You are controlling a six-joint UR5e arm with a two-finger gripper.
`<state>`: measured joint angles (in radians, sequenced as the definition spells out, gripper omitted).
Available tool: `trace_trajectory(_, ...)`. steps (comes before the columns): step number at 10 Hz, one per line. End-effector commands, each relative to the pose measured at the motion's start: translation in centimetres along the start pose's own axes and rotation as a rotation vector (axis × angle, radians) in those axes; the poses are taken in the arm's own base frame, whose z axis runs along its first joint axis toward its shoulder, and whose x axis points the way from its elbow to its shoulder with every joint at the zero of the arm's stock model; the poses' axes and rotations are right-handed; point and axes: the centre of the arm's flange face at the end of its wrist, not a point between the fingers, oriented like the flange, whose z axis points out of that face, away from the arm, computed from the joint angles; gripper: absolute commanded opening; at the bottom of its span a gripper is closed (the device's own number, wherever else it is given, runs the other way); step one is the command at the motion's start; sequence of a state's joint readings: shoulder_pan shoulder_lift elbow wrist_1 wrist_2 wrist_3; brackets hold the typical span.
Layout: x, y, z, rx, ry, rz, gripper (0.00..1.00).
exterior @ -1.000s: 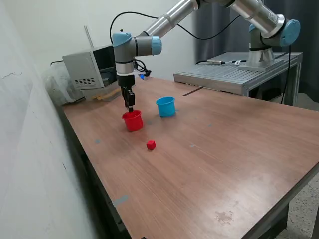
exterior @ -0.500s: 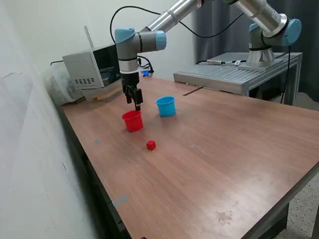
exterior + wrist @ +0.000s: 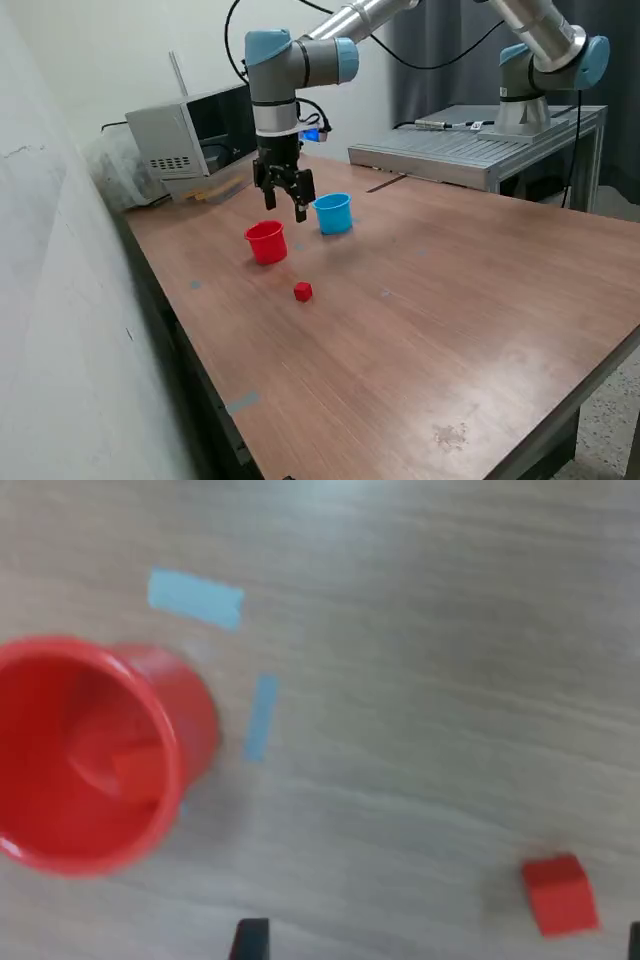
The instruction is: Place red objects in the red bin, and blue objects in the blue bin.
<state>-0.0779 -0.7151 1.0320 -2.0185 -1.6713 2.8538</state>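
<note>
My fingers [image 3: 285, 203] hang above the wooden worktop [image 3: 450, 300], between the red bin [image 3: 266, 242] and the blue bin [image 3: 333, 213], a little higher than both rims. They stand spread apart and hold nothing; I see two dark tips with free air between them. In the wrist view only the two tips show at the picture's edge, one of them [image 3: 249, 939] just beside the red bin [image 3: 85, 755].

The red bin stands upright on the worktop, at the exterior view's left of the blue bin, near it but not touching. Inside the red bin there is a red cube [image 3: 128, 768] lying on the bottom; the picture is a bit blurred there, so I think it is one cube, but I cannot be fully sure of its outline. A second red cube [image 3: 303, 291] lies free on the worktop, in front of the red bin and apart from it; the wrist view shows it [image 3: 559, 893] too.

The blue bin stands upright; what is inside it I cannot see. Two short strips of light blue tape [image 3: 196, 598] stick to the worktop close to the red bin.
</note>
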Motion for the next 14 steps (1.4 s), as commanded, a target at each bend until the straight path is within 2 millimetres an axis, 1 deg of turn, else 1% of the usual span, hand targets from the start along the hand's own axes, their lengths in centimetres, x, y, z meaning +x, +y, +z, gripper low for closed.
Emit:
trace_trajectory(1,0.9,1.5,-0.2,-0.05,0.058,-0.076,1.0)
trace_trajectory(2,1.1,1.8,0.3,-0.054,0.071,-0.11,1.0)
trace_trajectory(3,1.3,2.3,1.2,-0.06,0.093,-0.131,1.0)
trace_trajectory(4,1.6,2.8,2.9,-0.056,0.109,-0.157,1.0)
trace_trajectory(7,2.1,3.2,7.8,-0.025,0.124,-0.171,1.0)
trace_trajectory(10,2.9,3.1,9.3,-0.011,0.14,-0.19,1.0)
trace_trajectory(11,3.6,3.0,9.5,-0.009,0.152,-0.198,1.0)
trace_trajectory(12,5.1,3.0,9.5,-0.007,0.156,-0.219,1.0)
trace_trajectory(13,6.0,2.9,9.7,-0.002,0.159,-0.236,1.0)
trace_trajectory(14,6.4,2.9,10.1,0.002,0.161,-0.239,1.0)
